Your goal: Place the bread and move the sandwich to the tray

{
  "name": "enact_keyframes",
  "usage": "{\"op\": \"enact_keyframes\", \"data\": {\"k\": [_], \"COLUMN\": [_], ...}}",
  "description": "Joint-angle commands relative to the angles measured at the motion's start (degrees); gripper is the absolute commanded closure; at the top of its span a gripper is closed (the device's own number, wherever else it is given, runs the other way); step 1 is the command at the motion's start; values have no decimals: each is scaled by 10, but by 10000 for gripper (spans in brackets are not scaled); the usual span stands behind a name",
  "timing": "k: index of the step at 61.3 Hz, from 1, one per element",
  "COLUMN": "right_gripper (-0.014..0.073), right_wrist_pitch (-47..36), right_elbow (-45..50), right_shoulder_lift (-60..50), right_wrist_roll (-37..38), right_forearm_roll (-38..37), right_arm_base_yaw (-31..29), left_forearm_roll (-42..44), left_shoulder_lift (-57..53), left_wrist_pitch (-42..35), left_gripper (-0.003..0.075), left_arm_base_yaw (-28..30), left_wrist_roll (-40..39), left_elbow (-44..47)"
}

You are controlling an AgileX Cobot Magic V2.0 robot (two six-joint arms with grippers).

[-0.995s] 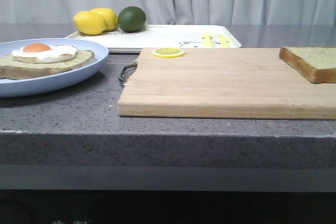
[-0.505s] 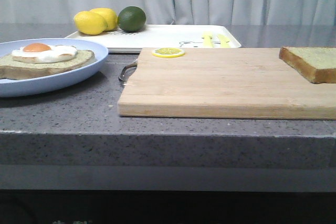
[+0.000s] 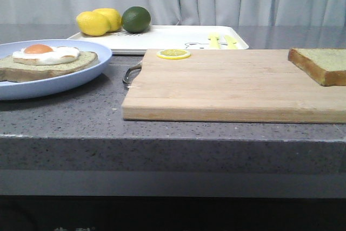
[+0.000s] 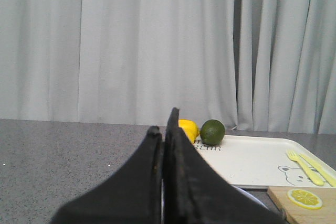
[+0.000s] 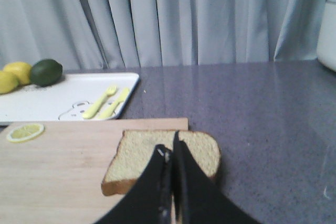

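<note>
The bread point(image 3: 321, 64) lies on the right end of the wooden cutting board point(image 3: 227, 85); it also shows in the right wrist view point(image 5: 142, 156). My right gripper point(image 5: 169, 149) is shut and empty, above the bread's near side. The sandwich point(image 3: 47, 60), a flat slice topped with a fried egg, sits on the light blue plate point(image 3: 81, 77) at the left. The white tray point(image 3: 173, 37) stands behind, also in the left wrist view point(image 4: 247, 161). My left gripper point(image 4: 164, 124) is shut and empty, near the plate. Neither gripper shows in the front view.
Two lemons point(image 3: 97, 21) and a lime point(image 3: 135, 19) sit on the tray's left end, with a yellow fork and knife point(image 3: 221, 40) at its right. A lemon slice point(image 3: 173, 54) lies on the board's far corner. A metal handle point(image 3: 130, 73) sticks out of the board's left side.
</note>
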Motion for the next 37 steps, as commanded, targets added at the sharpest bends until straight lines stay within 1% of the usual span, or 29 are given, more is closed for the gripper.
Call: {"op": "enact_keyframes", "data": {"k": [1,8,13,16,31,37], "right_gripper": [662,662,662,662,662,662], "right_wrist_pitch": [14,93,139,157,162,162], "right_elbow": [-77,-146,-181,-194,-195,-187], "right_shoulder_lift": [34,89,131,154,234,257], "right_wrist_roll": [-4,-4,-4,-4,-4,-4], "right_forearm_roll": [-2,-2,-2,-2,-2,3], "right_arm_base_yaw": [-3,-3,-3,-3,-3,-3], "left_forearm_roll": [-5,-5,-5,-5,-7,-25], "left_shoulder_lift": [52,112,150,169,232,251], "left_wrist_pitch": [33,107,143,151,161,162], "left_gripper": [741,741,741,741,741,741], "left_arm_base_yaw": [0,0,0,0,0,0], "left_wrist_roll": [0,0,0,0,0,0], "left_elbow": [-81,-159,-197,-209,-208,-208]}}
